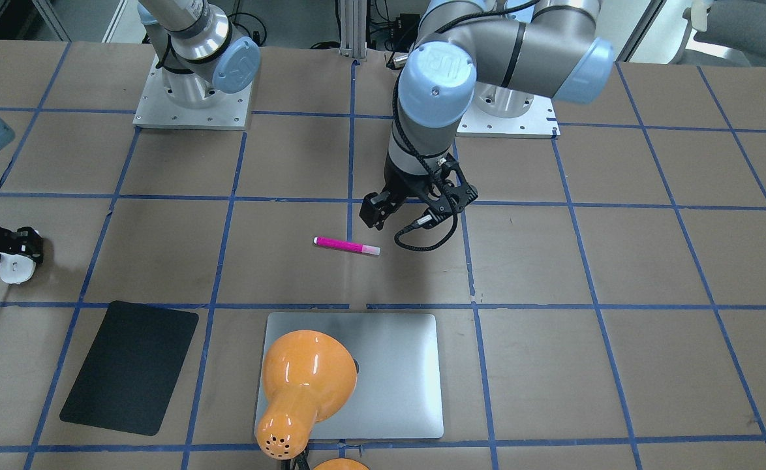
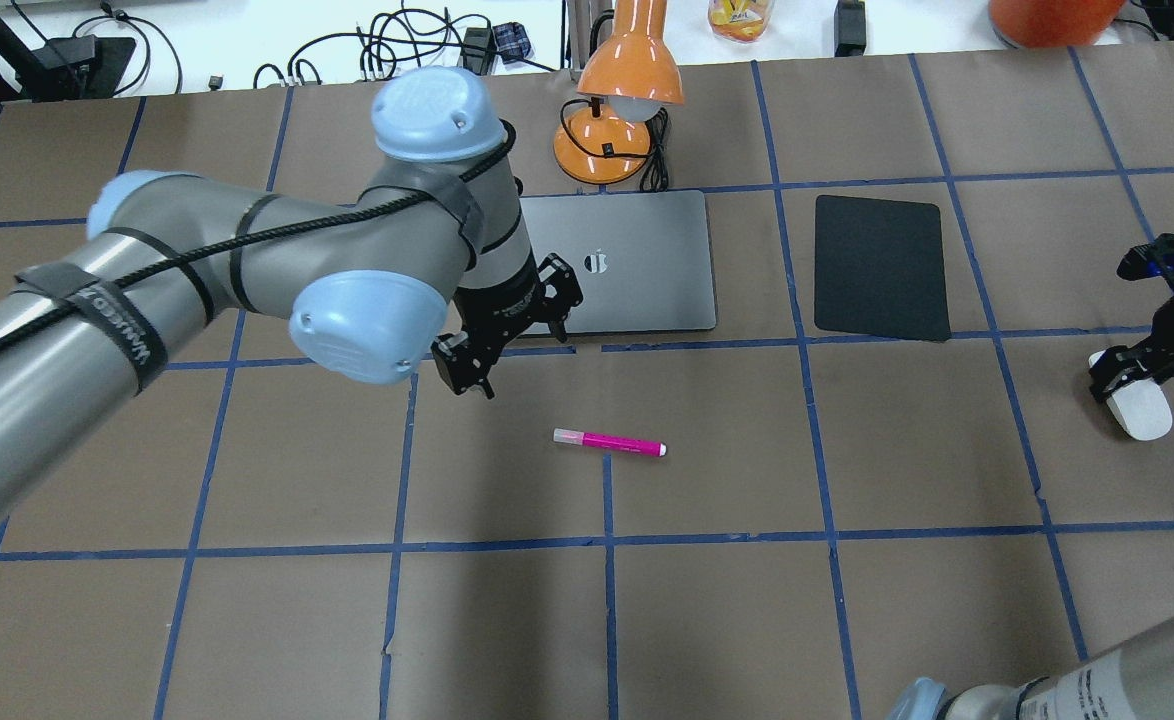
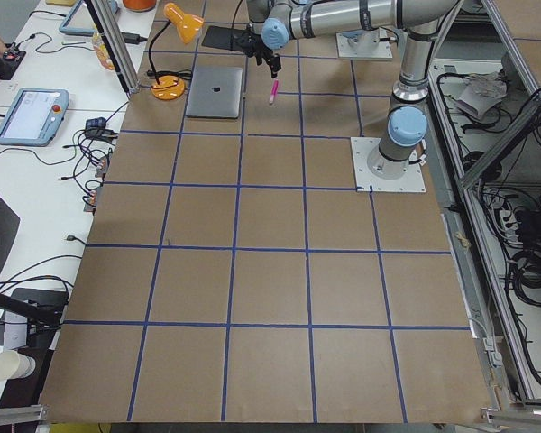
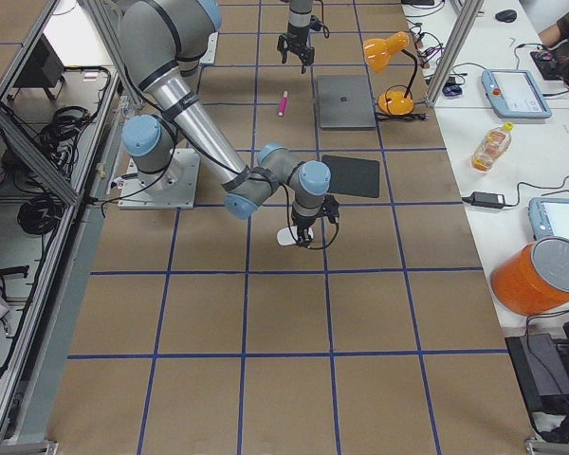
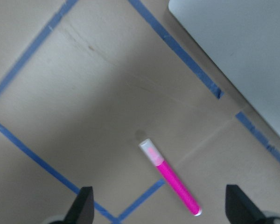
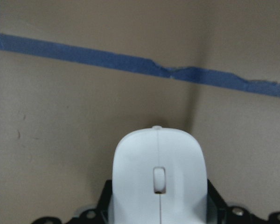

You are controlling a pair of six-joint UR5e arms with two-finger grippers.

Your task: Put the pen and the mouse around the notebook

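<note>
The magenta pen (image 2: 609, 442) lies flat on the brown table, a little in front of the silver notebook (image 2: 637, 262). My left gripper (image 2: 467, 380) hangs open above the table, just left of the pen's pale cap. In the left wrist view the pen (image 5: 170, 179) lies below and between the two spread fingertips (image 5: 84, 207). At the far right my right gripper (image 2: 1132, 392) is shut on the white mouse (image 2: 1142, 412). The mouse (image 6: 158, 172) sits at the bottom centre of the right wrist view with a black pad on either side.
A thin black mat (image 2: 882, 265) lies right of the notebook. An orange desk lamp (image 2: 617, 110) stands behind the notebook, its shade leaning over it. Blue tape lines grid the table. Cables and bottles sit past the far edge.
</note>
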